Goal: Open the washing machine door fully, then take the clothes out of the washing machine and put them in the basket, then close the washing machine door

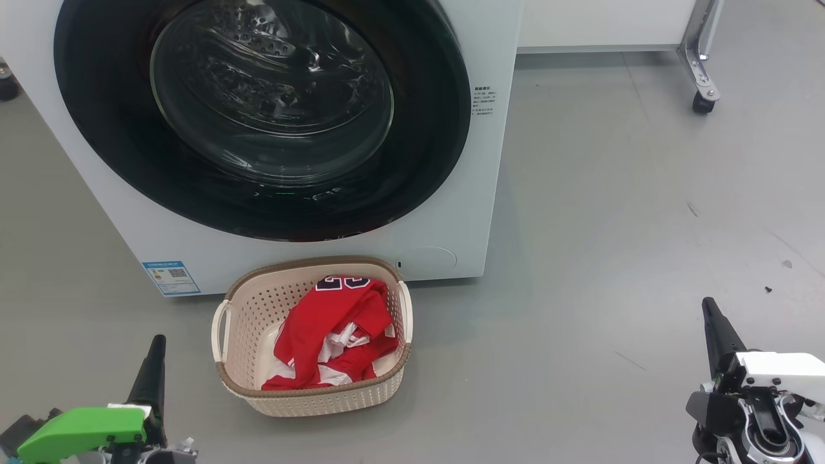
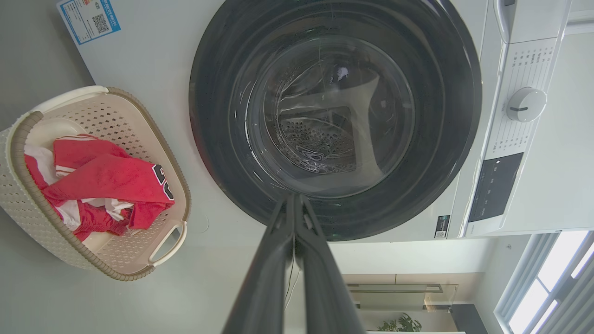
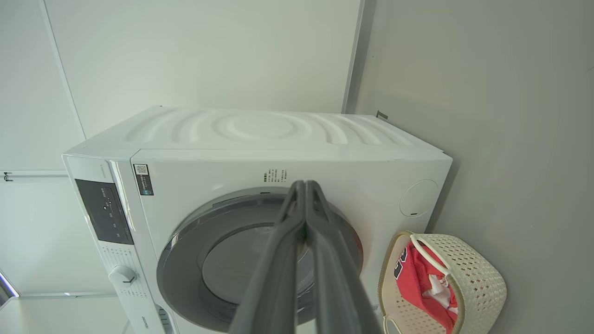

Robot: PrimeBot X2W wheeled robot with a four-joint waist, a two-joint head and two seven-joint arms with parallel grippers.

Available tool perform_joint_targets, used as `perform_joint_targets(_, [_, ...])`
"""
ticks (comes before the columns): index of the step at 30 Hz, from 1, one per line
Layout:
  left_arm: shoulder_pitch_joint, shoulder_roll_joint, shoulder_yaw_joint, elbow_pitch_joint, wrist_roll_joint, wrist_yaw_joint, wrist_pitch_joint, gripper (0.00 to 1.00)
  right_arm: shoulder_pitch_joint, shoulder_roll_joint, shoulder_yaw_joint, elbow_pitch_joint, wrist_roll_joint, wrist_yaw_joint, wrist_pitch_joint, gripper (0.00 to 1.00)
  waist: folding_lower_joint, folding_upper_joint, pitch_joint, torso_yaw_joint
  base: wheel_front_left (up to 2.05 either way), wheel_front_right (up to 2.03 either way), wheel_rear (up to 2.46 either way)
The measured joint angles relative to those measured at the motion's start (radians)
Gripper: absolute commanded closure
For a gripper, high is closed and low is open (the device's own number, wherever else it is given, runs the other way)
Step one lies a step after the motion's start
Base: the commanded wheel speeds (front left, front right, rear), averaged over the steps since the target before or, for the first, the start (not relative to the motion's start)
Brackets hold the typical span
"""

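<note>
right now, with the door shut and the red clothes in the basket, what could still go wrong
1. The washing machine door looks flush, but whether it latched cannot be told; it might swing open.
2. The basket stands on the floor close to the washing machine, ahead of the left tool and right tool; rolling forward could knock it and spill the clothes.

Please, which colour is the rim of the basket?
The rim of the basket is brown, woven-looking, over cream perforated walls. The head view shows it best.
</note>
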Motion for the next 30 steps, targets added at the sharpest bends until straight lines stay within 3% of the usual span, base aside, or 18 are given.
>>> perform_joint_targets(30, [-0.004, 0.0, 0.003, 0.011, 0.0, 0.0, 0.005, 1.0, -0.001, 0.0, -0.003, 0.007, 0.0, 0.003, 0.004, 1.0, 0.0, 0.0, 0.0, 0.0, 0.0, 0.0, 0.0])
